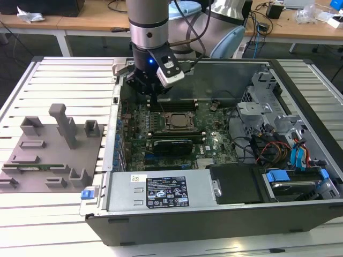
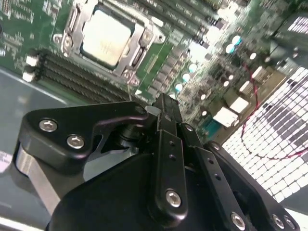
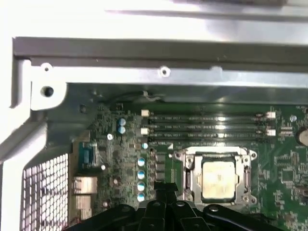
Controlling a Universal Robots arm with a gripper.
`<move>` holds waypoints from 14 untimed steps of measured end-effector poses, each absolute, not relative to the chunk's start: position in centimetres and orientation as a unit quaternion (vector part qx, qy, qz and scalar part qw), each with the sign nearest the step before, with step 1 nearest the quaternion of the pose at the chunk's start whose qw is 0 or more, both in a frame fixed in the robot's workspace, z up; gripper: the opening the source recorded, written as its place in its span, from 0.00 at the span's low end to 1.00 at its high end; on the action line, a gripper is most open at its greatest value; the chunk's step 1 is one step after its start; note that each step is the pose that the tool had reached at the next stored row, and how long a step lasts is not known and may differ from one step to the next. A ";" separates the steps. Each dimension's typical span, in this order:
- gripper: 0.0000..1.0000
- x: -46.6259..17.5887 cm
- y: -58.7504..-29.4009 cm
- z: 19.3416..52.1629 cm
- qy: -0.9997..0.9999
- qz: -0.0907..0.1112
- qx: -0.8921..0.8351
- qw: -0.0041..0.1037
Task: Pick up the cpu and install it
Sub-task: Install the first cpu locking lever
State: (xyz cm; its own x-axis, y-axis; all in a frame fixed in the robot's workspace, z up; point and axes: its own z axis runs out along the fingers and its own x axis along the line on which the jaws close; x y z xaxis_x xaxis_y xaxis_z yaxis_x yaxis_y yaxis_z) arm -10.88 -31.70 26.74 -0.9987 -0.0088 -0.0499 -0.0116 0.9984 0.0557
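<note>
Already the cpu lies flat in its socket on the board, so it needs no holding, and the gripper hangs near it, fingers seemingly pinched together with nothing between them.

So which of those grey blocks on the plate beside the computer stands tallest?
The T-topped post near the grey plate's middle; it rises well above the squat blocks around it.
</note>
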 end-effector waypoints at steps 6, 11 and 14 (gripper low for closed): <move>0.11 -11.6 -31.7 26.7 0.996 0.086 -0.004 0.028; 0.11 -11.6 -31.7 26.1 0.995 0.099 -0.003 0.028; 0.11 -11.6 -31.7 25.6 0.994 0.103 -0.003 0.028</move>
